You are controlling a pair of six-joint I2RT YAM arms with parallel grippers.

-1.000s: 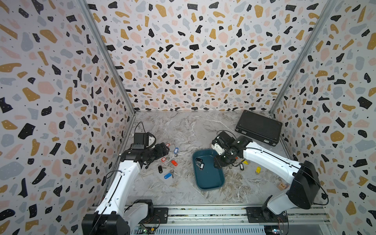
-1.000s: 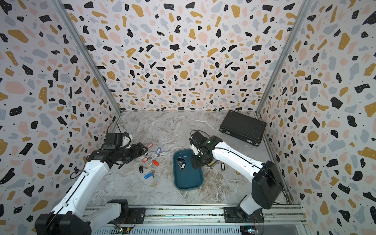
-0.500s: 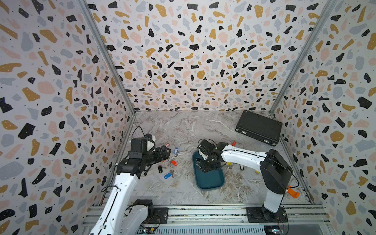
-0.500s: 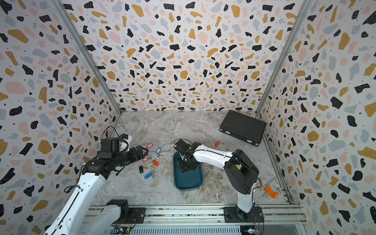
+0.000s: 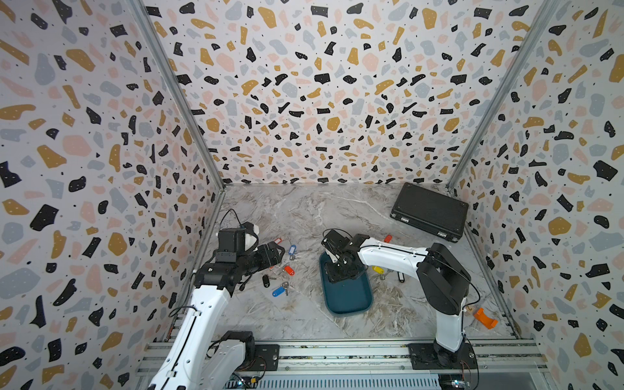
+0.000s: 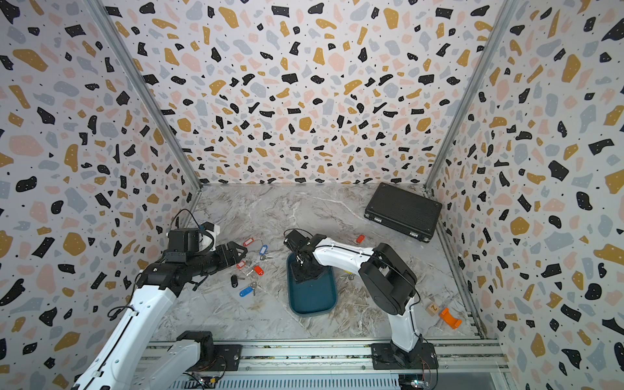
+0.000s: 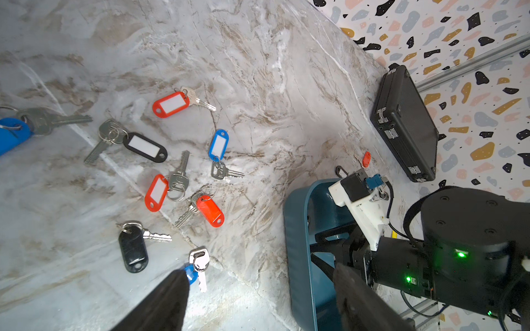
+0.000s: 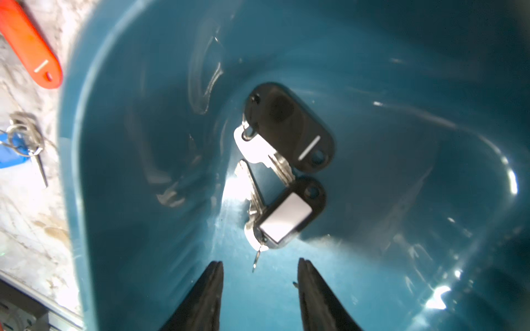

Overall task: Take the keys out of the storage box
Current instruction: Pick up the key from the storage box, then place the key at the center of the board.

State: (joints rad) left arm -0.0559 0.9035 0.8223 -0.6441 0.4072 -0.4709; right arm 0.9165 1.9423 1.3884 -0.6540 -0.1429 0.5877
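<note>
The storage box (image 5: pixel 349 297) is a shallow teal tray in mid-table, seen in both top views (image 6: pixel 312 297). My right gripper (image 8: pixel 259 262) reaches down into its far end (image 5: pixel 339 270), open, with nothing between the fingers. Just ahead of the fingertips two keys lie on the box floor. One has a black tag (image 8: pixel 288 126); the other's black tag (image 8: pixel 286 217) has a white label. My left gripper (image 7: pixel 261 272) hovers open and empty left of the box (image 5: pixel 278 251), above several keys (image 7: pixel 183 183) with red, blue and black tags spread on the table.
A closed black briefcase (image 5: pixel 429 211) lies at the back right. A yellow-tagged key (image 5: pixel 378 269), a black tag (image 5: pixel 400 277) and a red tag (image 5: pixel 387 238) lie right of the box. An orange piece (image 5: pixel 485 318) and a small block (image 6: pixel 433 307) sit front right.
My right arm has folded back and its gripper has swung from the box's right rim into its far end, jaws somewhat narrower. The left gripper has barely shifted.
</note>
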